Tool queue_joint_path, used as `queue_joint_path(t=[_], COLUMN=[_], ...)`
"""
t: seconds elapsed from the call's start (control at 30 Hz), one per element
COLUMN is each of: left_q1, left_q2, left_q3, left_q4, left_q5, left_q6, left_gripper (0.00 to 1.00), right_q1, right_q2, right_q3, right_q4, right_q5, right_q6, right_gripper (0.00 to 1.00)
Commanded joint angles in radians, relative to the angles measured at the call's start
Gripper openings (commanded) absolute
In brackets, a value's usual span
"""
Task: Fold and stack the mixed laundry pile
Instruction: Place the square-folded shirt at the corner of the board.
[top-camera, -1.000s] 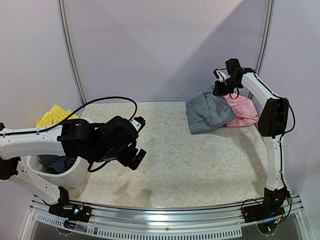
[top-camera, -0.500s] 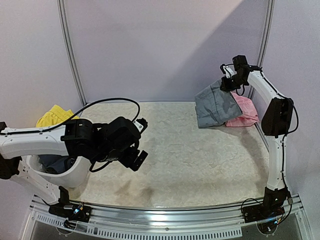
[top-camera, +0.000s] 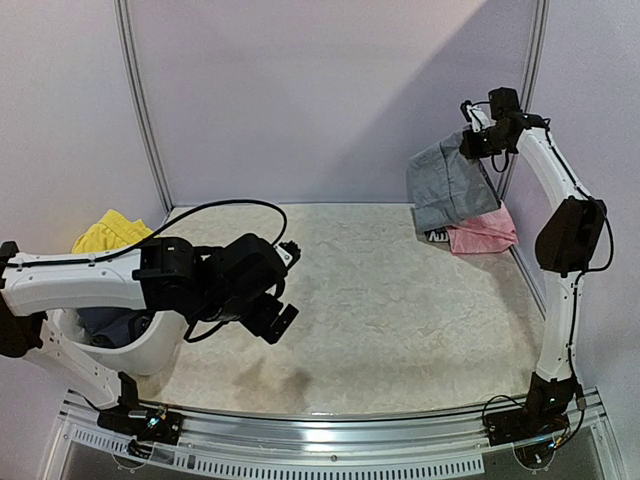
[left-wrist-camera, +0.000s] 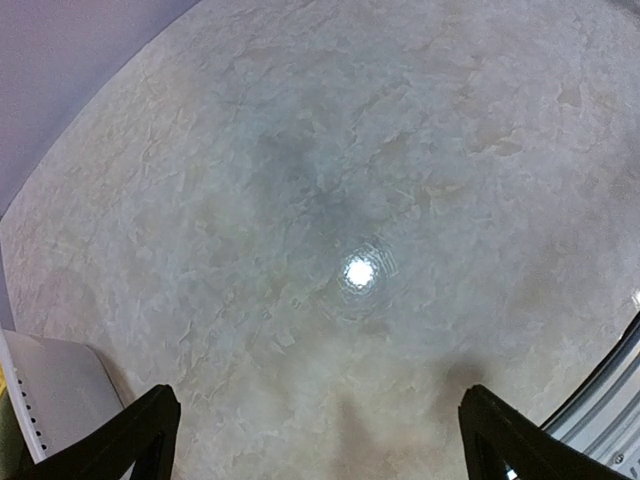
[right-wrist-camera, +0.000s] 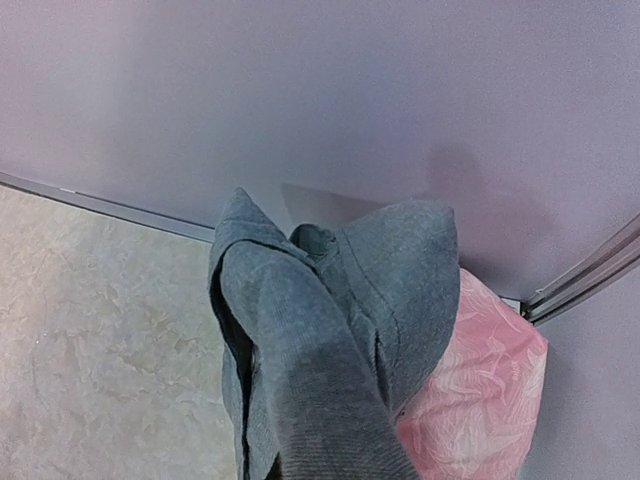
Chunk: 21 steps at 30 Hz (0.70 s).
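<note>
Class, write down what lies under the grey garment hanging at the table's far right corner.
A pink piece lies on the table below the grey garment; its right part shows. The hanging cloth covers its left part but a bit of a black piece with white print shows to its left.

white tub (top-camera: 150, 352): near-left of table | marbled table (top-camera: 400, 300): glare spot (left-wrist-camera: 360, 270) | lilac wall (top-camera: 330, 100): behind table

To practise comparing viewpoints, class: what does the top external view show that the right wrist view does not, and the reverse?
Only top external: the open left pincer over the table, the right pincer gripping the grey shirt, the white tub and a yellow garment. Only right wrist: the shirt's folds and ribbed weave close up. Both: the hanging grey shirt, the pink piece next to it, the table, the wall.
</note>
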Motion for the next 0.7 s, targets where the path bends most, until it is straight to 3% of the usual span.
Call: queue_joint_path(t=[0.0, 0.33, 0.67], left_q1=[0.024, 0.04, 0.065], left_q2=[0.019, 0.041, 0.058], left_q3=[0.021, 0.033, 0.044], left_q4=[0.019, 0.006, -0.035], left_q5=[0.027, 0.053, 0.085], left_q6=[0.014, 0.02, 0.017], left_gripper=[0.99, 1.0, 1.0], right_q1=[-0.033, -0.092, -0.157], right_q2=[-0.038, 0.049, 0.164], right_q3=[0.03, 0.026, 0.026], right_q4=[-0.003, 0.009, 0.129], right_q5=[0.011, -0.034, -0.061], right_q6=[-0.021, -0.028, -0.044], right_gripper=[0.0, 0.0, 0.0])
